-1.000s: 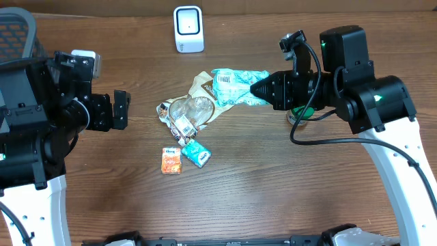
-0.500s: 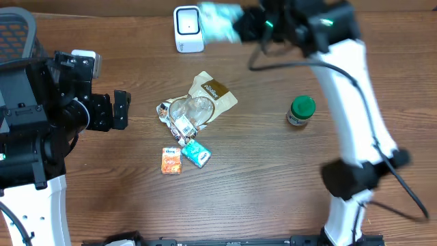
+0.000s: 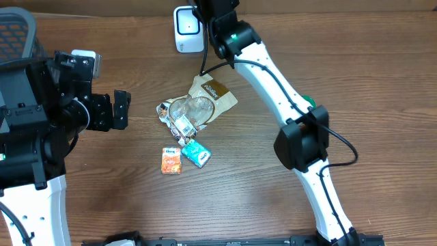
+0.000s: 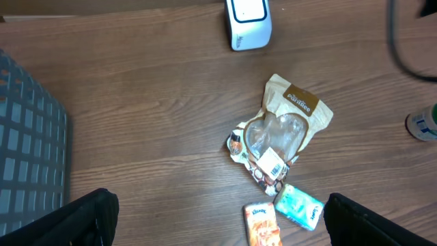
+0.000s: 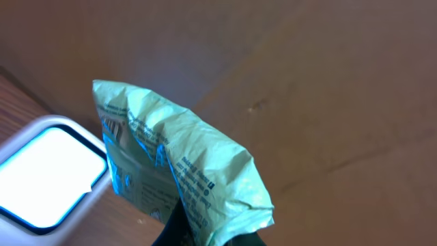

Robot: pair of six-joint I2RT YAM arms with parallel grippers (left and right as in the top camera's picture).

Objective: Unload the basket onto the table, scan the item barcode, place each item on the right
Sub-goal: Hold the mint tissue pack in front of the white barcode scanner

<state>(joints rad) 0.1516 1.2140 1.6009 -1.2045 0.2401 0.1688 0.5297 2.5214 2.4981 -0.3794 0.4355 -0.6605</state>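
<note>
- Where the right gripper (image 5: 205, 236) clenches its lower end, the green packet (image 5: 177, 171) is held off the table, tilted, just beside the scanner's lit white face and slightly above it.
- The scanner (image 3: 188, 29) stands upright at the far edge of the wooden table (image 3: 239, 198); the right arm reaches over to its right side.
- In front of the scanner, toward the robot, lies a brown pouch (image 3: 205, 102) with a clear window; what is inside cannot be made out.
- Farther from the scanner on the same line, an orange pack (image 3: 171, 160) and a teal pack (image 3: 196, 154) lie touching.
- A green-lidded jar (image 3: 311, 102) stands well to the scanner's right, mostly hidden under the right arm.
- Well to the scanner's left, the left gripper (image 4: 220, 201) hangs with fingers spread wide, grasping nothing.
- A grey gridded bin (image 4: 31, 157) sits farther left again; its contents are not visible.
</note>
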